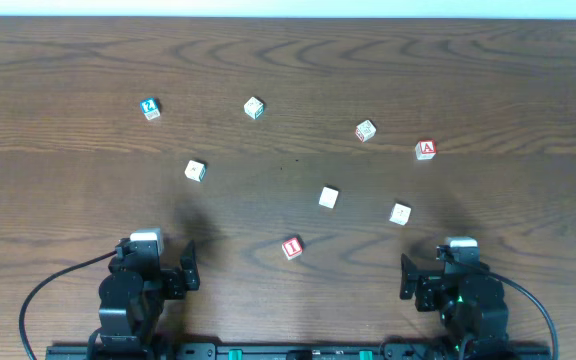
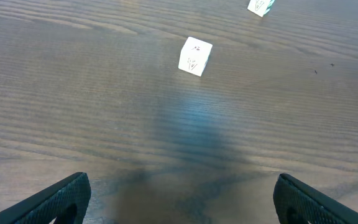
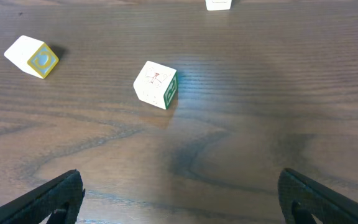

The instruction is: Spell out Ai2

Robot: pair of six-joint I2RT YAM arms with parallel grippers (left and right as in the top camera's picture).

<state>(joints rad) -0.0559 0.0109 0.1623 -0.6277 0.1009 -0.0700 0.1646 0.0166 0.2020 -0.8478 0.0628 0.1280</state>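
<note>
In the overhead view the blue cube with a white "2" (image 1: 149,108) lies at the far left. The red-framed "A" cube (image 1: 426,149) lies at the right. The red-framed "I" cube (image 1: 291,247) lies near the front middle, between the two arms. My left gripper (image 1: 154,254) is open and empty at the front left; in the left wrist view (image 2: 182,182) its jaws are spread over bare wood. My right gripper (image 1: 450,262) is open and empty at the front right, and its jaws are also spread wide in the right wrist view (image 3: 180,177). Neither touches a cube.
Several pale cubes lie scattered: one (image 1: 254,107) at the back, one (image 1: 365,130) left of the "A", one (image 1: 195,170) ahead of the left gripper (image 2: 195,56), one (image 1: 328,197) in the middle (image 3: 33,57), one (image 1: 400,213) ahead of the right gripper (image 3: 156,84).
</note>
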